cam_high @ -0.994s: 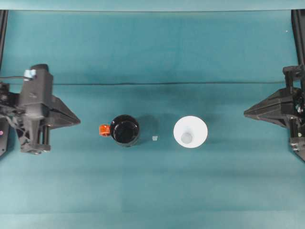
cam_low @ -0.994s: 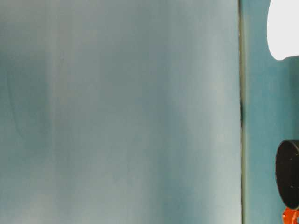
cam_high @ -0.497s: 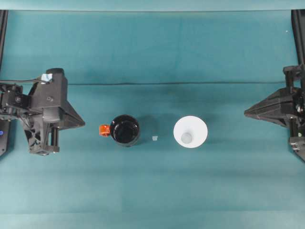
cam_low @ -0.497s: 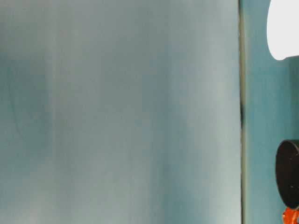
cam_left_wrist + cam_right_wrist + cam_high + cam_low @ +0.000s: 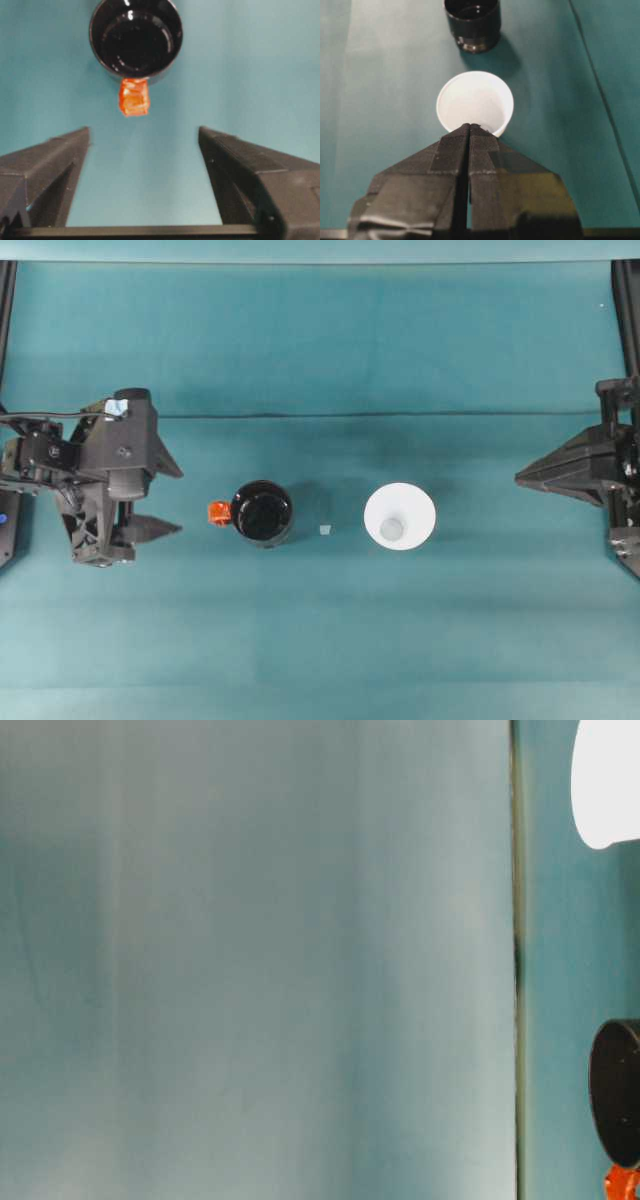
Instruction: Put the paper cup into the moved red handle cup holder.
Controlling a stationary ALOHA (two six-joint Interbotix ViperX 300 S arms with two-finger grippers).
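White paper cup (image 5: 399, 517) stands centre-right, glossy black red-handled holder (image 5: 262, 512) centre-left; left gripper (image 5: 170, 500) spread wide, right gripper (image 5: 520, 478) pressed together.

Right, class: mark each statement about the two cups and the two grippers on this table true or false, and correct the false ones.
1. The paper cup sits inside the red handle cup holder. False: they stand apart on the table.
2. The left gripper is open. True.
3. The right gripper grips the paper cup. False: it is shut, holding nothing.
4. The holder's handle points toward the left gripper. True.
5. The holder lies tipped over. False: it stands upright.
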